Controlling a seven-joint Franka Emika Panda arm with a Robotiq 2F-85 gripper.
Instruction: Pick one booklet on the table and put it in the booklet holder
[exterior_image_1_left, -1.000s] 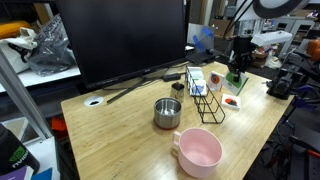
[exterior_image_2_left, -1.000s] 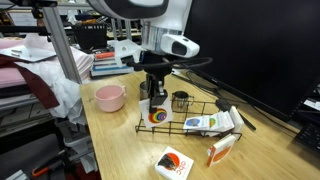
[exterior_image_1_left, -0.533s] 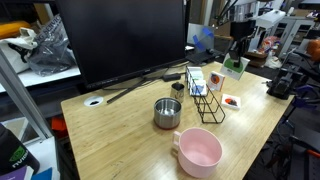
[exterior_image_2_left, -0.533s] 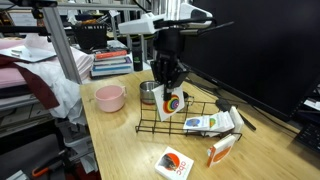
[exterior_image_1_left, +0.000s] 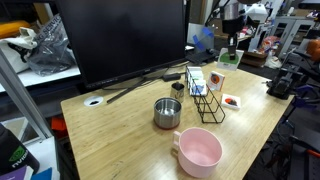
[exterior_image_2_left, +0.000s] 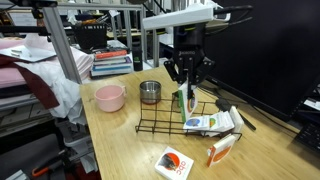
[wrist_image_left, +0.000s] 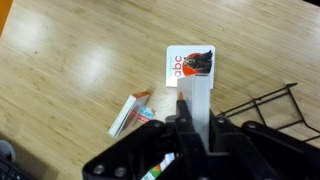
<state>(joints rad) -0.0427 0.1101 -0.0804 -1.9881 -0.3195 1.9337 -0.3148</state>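
My gripper (exterior_image_1_left: 229, 45) (exterior_image_2_left: 187, 72) is shut on the small green-and-white booklet (exterior_image_1_left: 232, 60) (exterior_image_2_left: 189, 98). It holds the booklet upright in the air, above the table (exterior_image_1_left: 130, 135) (exterior_image_2_left: 115, 135). In an exterior view the booklet hangs in the air beside the black wire booklet holder (exterior_image_2_left: 165, 124), which has booklets lying in its far end (exterior_image_2_left: 215, 122). The holder also shows in the other exterior view (exterior_image_1_left: 205, 100). In the wrist view the booklet's white edge (wrist_image_left: 194, 98) sticks out between my jaws (wrist_image_left: 190, 122), with holder wire (wrist_image_left: 265, 105) at the right.
A white booklet with a red mark (exterior_image_2_left: 173, 163) (wrist_image_left: 190, 62) (exterior_image_1_left: 232, 101) and a white-and-orange booklet (exterior_image_2_left: 220, 150) (wrist_image_left: 130, 112) lie on the table. A steel cup (exterior_image_1_left: 167, 112) (exterior_image_2_left: 150, 92) and a pink bowl (exterior_image_1_left: 198, 150) (exterior_image_2_left: 109, 97) stand nearby. A large monitor (exterior_image_1_left: 120, 45) stands behind.
My gripper has risen with the green-and-white booklet in it and moved sideways, high above the table.
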